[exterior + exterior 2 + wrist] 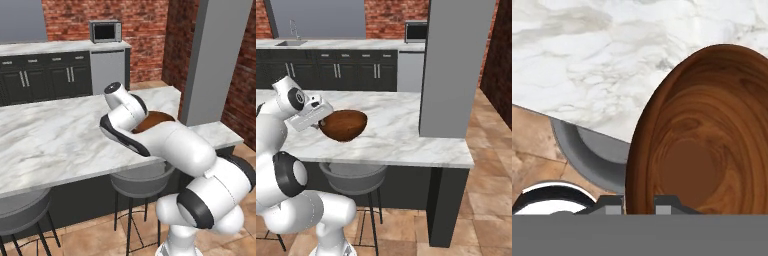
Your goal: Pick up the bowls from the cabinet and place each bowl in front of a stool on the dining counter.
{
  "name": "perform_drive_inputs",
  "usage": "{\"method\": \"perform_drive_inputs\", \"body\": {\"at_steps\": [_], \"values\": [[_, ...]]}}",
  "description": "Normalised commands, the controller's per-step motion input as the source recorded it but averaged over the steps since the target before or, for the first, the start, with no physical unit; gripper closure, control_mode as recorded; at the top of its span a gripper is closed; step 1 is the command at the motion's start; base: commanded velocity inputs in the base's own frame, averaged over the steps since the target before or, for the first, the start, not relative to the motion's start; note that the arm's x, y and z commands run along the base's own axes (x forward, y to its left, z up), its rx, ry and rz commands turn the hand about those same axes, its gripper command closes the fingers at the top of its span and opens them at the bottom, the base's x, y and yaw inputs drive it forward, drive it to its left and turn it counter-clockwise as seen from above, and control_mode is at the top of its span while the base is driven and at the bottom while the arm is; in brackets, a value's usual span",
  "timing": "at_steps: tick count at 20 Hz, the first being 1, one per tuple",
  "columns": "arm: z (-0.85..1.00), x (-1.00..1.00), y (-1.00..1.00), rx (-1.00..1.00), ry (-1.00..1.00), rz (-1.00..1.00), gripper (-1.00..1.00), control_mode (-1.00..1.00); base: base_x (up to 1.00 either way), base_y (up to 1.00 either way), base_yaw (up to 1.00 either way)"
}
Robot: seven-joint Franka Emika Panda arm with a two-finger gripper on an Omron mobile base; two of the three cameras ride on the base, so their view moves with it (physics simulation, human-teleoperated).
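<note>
Tool (639,202) gripping wooden bowl (344,125), tilted sideways

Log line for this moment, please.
gripper: shut on wooden bowl | bowl: tilted, over dining counter | stool: below counter edge, near bowl

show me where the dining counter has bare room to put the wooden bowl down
The dining counter is bare marble left of the wooden bowl, above the left stool. A smaller bare patch lies between bowl and grey pillar. It is tightest around the gripper gripping the rim.
</note>
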Motion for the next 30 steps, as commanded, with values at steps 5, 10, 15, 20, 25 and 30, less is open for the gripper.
{"method": "perform_drive_inputs", "body": {"at_steps": [5, 10, 15, 20, 25, 30], "values": [[-0.36, 0.25, 0.00, 0.00, -0.05, 0.00, 1.00, -1.00, 0.00, 0.00, 0.00], [-0.11, 0.17, 0.00, 0.01, -0.01, 0.00, 1.00, -1.00, 0.00, 0.00, 0.00], [-0.02, 0.17, 0.00, 0.03, 0.00, 0.00, 1.00, -1.00, 0.00, 0.00, 0.00], [-0.14, 0.17, 0.00, 0.00, 0.00, 0.00, 1.00, -1.00, 0.00, 0.00, 0.00], [-0.20, 0.13, 0.00, 0.00, 0.00, 0.00, 1.00, -1.00, 0.00, 0.00, 0.00], [-0.26, 0.10, 0.00, 0.00, 0.00, 0.00, 1.00, -1.00, 0.00, 0.00, 0.00]]}}
